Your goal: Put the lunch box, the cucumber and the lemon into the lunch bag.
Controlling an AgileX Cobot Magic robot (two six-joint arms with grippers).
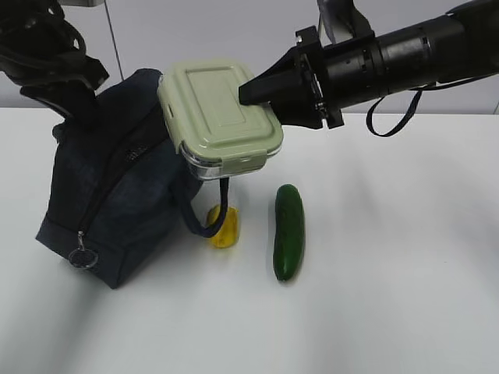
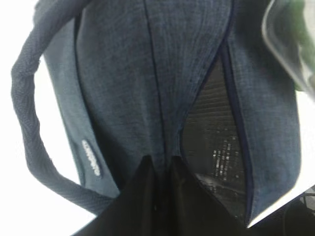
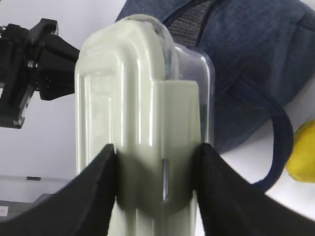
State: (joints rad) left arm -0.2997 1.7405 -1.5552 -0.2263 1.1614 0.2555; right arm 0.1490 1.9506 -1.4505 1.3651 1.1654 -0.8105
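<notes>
A: What do the right jaws (image 3: pixel 157 169) hold?

B: They pinch the lunch box (image 1: pixel 221 118), one finger on the sage-green lid, the other on the clear base. The box hangs tilted in the air, above the counter (image 1: pixel 405 296), its far end over the lunch bag (image 1: pixel 117 195).

A: And the left jaws (image 2: pixel 160 164)?

B: They are pressed together on a fold of the navy fabric, right beside the bag's opening. In the left wrist view the dark gap with the silver lining (image 2: pixel 216 147) lies just to the right of the fingertips, and a loop handle (image 2: pixel 34 123) curves off to their left.

A: Where are the cucumber and the lemon?

B: Both lie on the counter below the right jaws. The cucumber (image 1: pixel 288 231) lies lengthwise, apart from the bag. The lemon (image 1: pixel 225 227) sits between cucumber and bag, partly behind the bag's other handle (image 1: pixel 212 218).

A: The zipper?

B: Its ring pull (image 1: pixel 82 257) hangs at the bag's near end, well away from either jaws.
</notes>
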